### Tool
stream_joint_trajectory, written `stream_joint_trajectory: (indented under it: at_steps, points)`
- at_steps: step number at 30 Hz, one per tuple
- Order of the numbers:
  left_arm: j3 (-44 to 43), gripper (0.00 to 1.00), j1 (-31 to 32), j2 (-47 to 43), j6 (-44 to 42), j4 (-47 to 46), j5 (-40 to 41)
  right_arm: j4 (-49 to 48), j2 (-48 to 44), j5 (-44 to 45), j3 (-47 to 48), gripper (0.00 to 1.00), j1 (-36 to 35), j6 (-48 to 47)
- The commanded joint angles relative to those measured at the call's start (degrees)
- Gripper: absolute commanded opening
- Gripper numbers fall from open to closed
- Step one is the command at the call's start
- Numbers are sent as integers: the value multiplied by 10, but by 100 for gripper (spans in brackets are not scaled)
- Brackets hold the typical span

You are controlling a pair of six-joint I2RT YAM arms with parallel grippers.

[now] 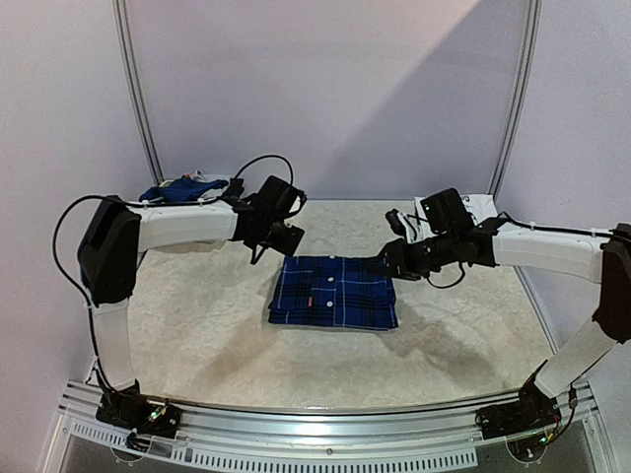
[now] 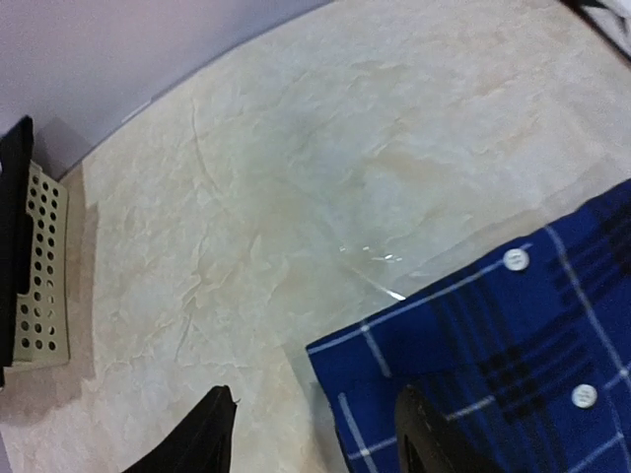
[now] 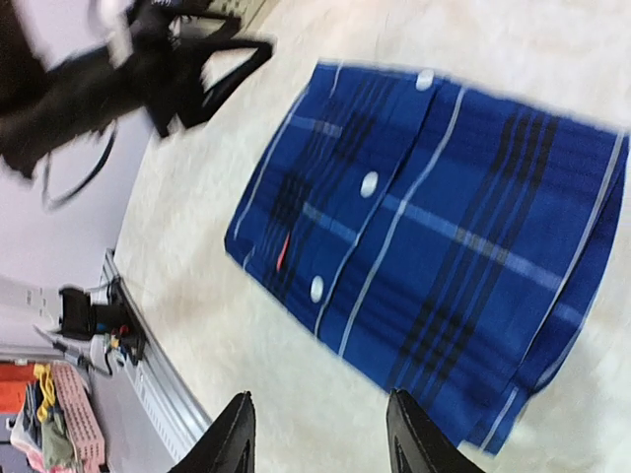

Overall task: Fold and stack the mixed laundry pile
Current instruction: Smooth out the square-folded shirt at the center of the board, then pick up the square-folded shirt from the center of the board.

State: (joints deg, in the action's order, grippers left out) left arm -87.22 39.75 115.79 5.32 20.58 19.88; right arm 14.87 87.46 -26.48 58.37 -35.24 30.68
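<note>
A blue-and-black plaid shirt (image 1: 333,292) lies folded into a flat rectangle in the middle of the table, buttons up (image 3: 444,227). My left gripper (image 1: 280,240) hovers over its far left corner, open and empty. In the left wrist view that gripper (image 2: 315,443) has one finger over the bare table and the other over the shirt corner (image 2: 493,365). My right gripper (image 1: 387,258) hangs at the shirt's far right corner. In its own view, the right gripper (image 3: 320,439) is open with nothing between the fingers. More of the laundry pile (image 1: 185,189), blue and pale pieces, sits at the back left.
A cream perforated basket wall (image 2: 44,266) stands at the left of the left wrist view. Something white (image 1: 481,207) lies behind the right arm at the back right. A pink crate with cloth (image 3: 69,424) sits beyond the metal front rail (image 1: 325,434).
</note>
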Motion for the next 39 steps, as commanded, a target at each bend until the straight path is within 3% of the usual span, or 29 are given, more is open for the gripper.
stream_joint_trajectory:
  at_steps: [1,7,10,13,16,19,25,30,39]
  points:
    - [12,58,62,-47,-22,31,2,54,83,40,71,47,22,-20]
    - [59,87,169,-73,-168,8,72,40,81,78,42,50,57,-8]
    - [70,91,207,-73,-235,-2,58,28,48,85,3,58,78,1]
    - [76,90,246,-61,-303,-24,58,26,10,108,-32,70,90,12]
    - [70,88,280,-33,-368,-41,72,25,-29,125,-63,89,97,22]
    - [41,88,304,17,-413,-34,82,22,-58,126,-91,99,105,30]
    - [-39,84,312,94,-430,26,107,24,-99,128,-138,99,121,32]
    - [-43,82,312,114,-432,38,126,34,-135,131,-158,99,126,29]
    - [-38,71,313,142,-427,26,147,32,-158,146,-170,99,134,40]
